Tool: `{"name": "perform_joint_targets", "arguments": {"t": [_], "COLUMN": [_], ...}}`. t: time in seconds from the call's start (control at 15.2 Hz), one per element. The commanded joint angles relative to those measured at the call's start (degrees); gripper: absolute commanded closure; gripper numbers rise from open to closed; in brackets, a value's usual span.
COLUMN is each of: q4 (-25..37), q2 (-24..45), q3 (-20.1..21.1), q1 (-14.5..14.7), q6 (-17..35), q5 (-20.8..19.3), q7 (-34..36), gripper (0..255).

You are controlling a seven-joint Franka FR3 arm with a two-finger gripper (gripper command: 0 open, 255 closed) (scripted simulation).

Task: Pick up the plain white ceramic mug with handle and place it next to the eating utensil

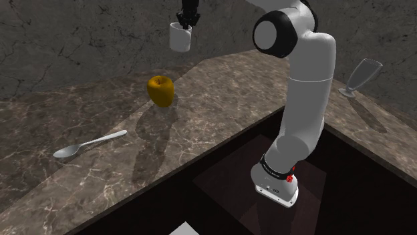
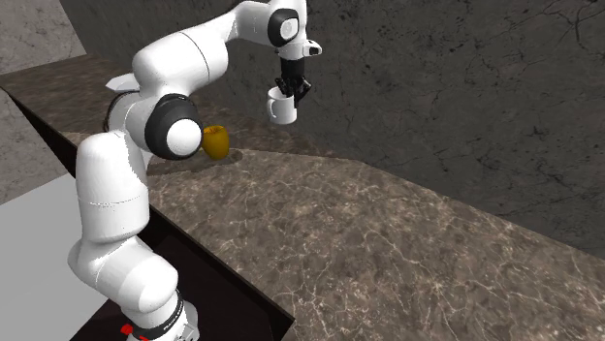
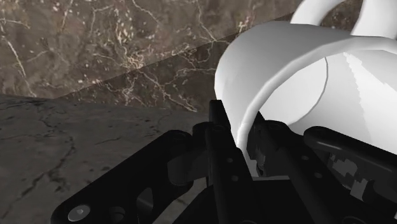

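Brown veined stone formed the counter (image 1: pixel 220 100). The gripper (image 1: pixel 187 24) was clamped on the rim of the white mug (image 1: pixel 180 39), which hung in the air above and beyond the apple (image 1: pixel 160 90). The spoon (image 1: pixel 87 145) lay on the apple's near side. The carry, I judged, should pass high over the apple, keep the mug upright, and lower it just beside the spoon without nudging it.

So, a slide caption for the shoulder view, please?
Jaws hold the white mug above the marbled counter; yellow apple and spoon rest on it.
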Motion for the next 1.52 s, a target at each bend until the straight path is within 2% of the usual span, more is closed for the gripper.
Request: {"name": "perform_joint_targets", "arguments": {"t": [0.0, 0.33, 0.73, 1.12, 1.45], "q4": [-3.4, -8.1, -10.4, -9.3, -5.7], "q2": [-1.9, -4.0, -4.3, -2.2, 1.3], "q3": [0.6, 2.4, 4.8, 7.1, 8.8], "q1": [2.1, 6.8, 12.0, 16.8, 20.8], "q6": [1.7, 4.5, 6.7, 7.8, 7.7], "q5": [-0.7, -2.0, -3.1, -4.0, -4.7], "q7": [2.4, 8.5, 15.8, 22.9, 28.6], "gripper": [255, 255, 255, 255, 255]}}
